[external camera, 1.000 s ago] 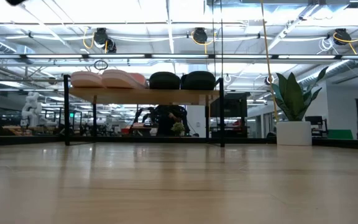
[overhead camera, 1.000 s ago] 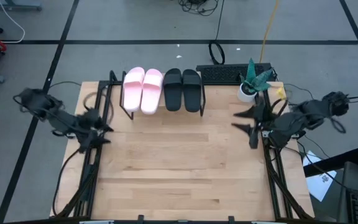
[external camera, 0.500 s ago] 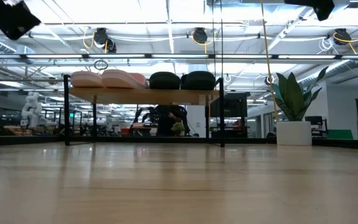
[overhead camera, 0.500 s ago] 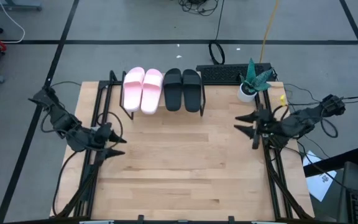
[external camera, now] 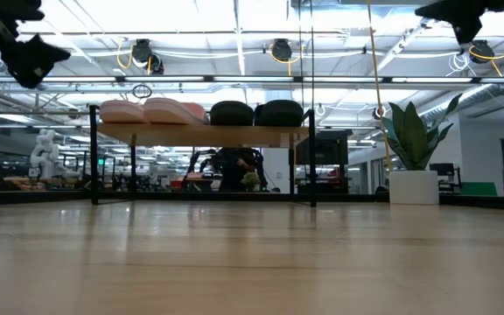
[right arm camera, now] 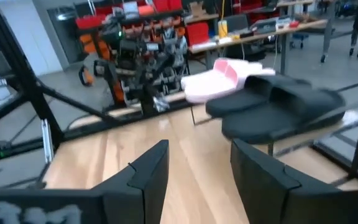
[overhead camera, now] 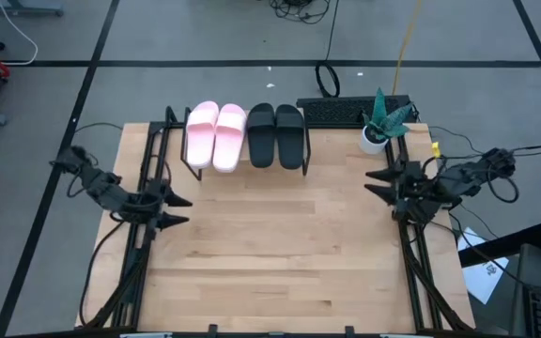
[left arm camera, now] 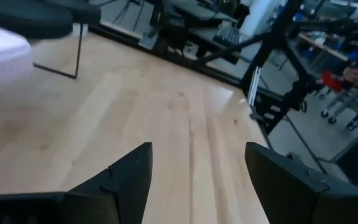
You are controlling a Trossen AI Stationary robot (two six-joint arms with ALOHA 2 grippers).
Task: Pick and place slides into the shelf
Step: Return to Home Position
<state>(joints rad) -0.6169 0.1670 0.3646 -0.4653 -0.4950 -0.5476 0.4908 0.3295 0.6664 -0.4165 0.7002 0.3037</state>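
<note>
A large pale wooden tabletop (overhead camera: 270, 244) stands on a grey floor with taped lines, and the low view looks across it into a bright workshop hall. At the far edge of the table is the low shelf (external camera: 201, 133), a light-wood plank on thin black metal legs. All four slides rest side by side on top of it: the pale pink pair of wide-strap slides (overhead camera: 205, 133) on the left and the matte black pair (overhead camera: 262, 134) just beside them on the right. None lie on the table itself, so the placing looks done and only parking the arms seems left.

The left gripper (overhead camera: 181, 210) hangs over the table's left edge with its fingers apart and nothing between them. The right gripper (overhead camera: 372, 183) hangs over the right edge, also spread and empty, and its wrist view looks across at the slides.

The main risk is on the right, where a small green plant in a white pot (overhead camera: 376, 131) stands near that arm; a wide swing of the arm or a snagged cable could tip it. A knock against the shelf's legs could also shake the slides loose, though both grippers are well apart from it.
</note>
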